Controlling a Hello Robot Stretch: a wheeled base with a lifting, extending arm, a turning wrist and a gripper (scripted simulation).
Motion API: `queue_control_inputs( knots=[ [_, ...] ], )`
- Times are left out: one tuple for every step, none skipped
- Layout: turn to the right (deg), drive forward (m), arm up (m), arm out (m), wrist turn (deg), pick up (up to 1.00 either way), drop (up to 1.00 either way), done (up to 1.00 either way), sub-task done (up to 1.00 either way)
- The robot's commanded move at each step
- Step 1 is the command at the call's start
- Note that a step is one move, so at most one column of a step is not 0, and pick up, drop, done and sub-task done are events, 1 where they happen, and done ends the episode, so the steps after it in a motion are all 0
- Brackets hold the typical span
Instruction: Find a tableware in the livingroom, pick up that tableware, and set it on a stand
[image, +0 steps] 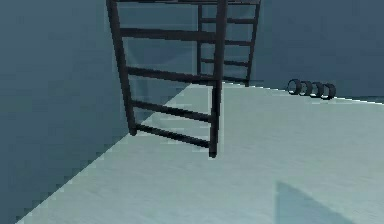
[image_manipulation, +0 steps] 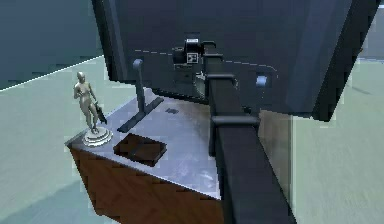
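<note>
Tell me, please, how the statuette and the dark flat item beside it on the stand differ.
The statuette is pale and silvery; the flat item is dark brown. The statuette stands upright on a round base; the flat item lies low. The statuette is at the left corner of the stand in the arm side view; the flat item lies further right. Both rest on the stand's top.

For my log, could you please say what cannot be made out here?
- Arm side view: the gripper lies against the dark television, so whether it holds anything cannot be told.
- Arm side view: the arm hides part of the stand.
- Forward view: the ringed things by the wall are too small to name.
- Forward view: the upper edge cuts off the rack.
</note>
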Motion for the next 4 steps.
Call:
queue_control_inputs(
  knots=[
    [0.0, 0.00, -0.08, 0.00, 0.0, 0.00, 0.00, 0.00, 0.00],
    [0.0, 0.00, -0.32, 0.00, 0.0, 0.00, 0.00, 0.00, 0.00],
    [0.0, 0.00, 0.00, 0.00, 0.0, 0.00, 1.00, 0.00, 0.00],
    [0.0, 0.00, 0.08, 0.00, 0.0, 0.00, 0.00, 0.00, 0.00]
  ],
)
